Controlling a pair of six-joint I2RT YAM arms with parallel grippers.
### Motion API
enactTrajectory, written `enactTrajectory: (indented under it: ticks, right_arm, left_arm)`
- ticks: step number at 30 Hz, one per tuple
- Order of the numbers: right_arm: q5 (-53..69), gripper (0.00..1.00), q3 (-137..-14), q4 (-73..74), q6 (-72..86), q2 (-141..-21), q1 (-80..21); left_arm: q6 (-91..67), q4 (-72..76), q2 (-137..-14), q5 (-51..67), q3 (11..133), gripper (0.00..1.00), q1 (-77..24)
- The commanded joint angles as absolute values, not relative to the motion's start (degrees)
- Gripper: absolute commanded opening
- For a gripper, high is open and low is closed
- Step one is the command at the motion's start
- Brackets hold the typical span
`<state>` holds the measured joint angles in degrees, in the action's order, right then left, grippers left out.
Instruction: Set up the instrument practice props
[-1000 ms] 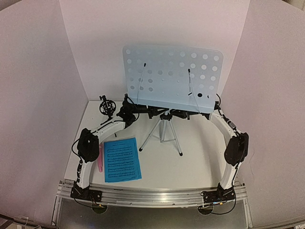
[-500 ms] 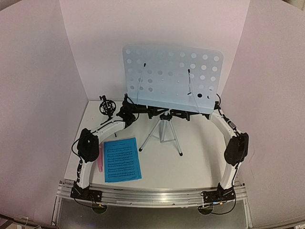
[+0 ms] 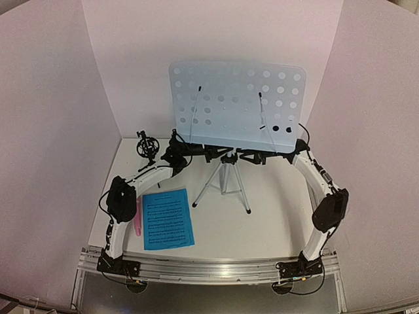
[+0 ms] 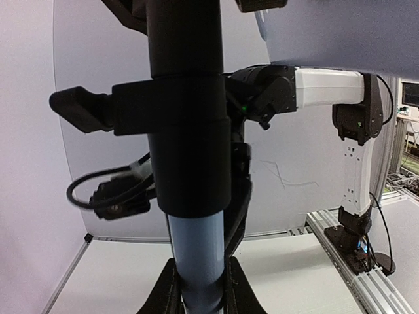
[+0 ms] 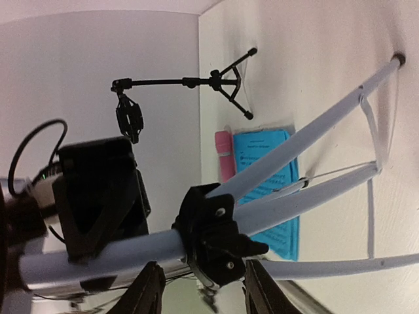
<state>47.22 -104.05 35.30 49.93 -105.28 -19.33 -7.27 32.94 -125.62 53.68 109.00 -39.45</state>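
"Top external, left to right: what do you have?"

"Your pink microphone [image 3: 138,222] lies at the lower left, just beside the blue sheet music [image 3: 167,218]. The black mic mount [image 3: 147,145] stands higher in the frame."

"And your claws?"

"Mid-frame, your left gripper [image 4: 198,291] is clenched on the pole of the music stand [image 3: 239,108], under its pale-blue desk. Just right of it, your right gripper [image 5: 203,284] is released, fingers straddling the tripod collar [image 5: 219,245]."

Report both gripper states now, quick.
Left gripper: jaws closed on the stand pole.
Right gripper: jaws open, either side of the black collar.
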Motion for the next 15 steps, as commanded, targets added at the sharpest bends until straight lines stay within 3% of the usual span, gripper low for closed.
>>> enactTrajectory:
  ticks: [1,5,7,11,15]
  right_arm:
    - [38.8,0.43,-98.8,34.9,18.0,-96.5,-19.9]
    - [40.2,0.47,-90.9,27.1,-4.1,-92.1,-19.9]
    - [42.0,0.50,-86.7,20.7,-7.6,-90.9,-19.9]
    - [46.6,0.54,-86.3,15.3,-6.9,-93.7,-19.9]
    - [50.8,0.53,-92.5,14.3,4.4,-100.9,-19.2]
  left_arm:
    - [-2.2,28.6,-125.7,54.9,107.9,0.00,-39.4]
    - [-2.8,29.3,-125.3,55.4,107.2,0.00,-39.2]
    - [-2.7,29.4,-125.2,55.3,107.0,0.00,-39.2]
    - [-2.8,29.8,-125.5,55.1,107.3,0.00,-39.2]
    - [-3.2,30.3,-125.8,55.4,107.4,0.00,-39.2]
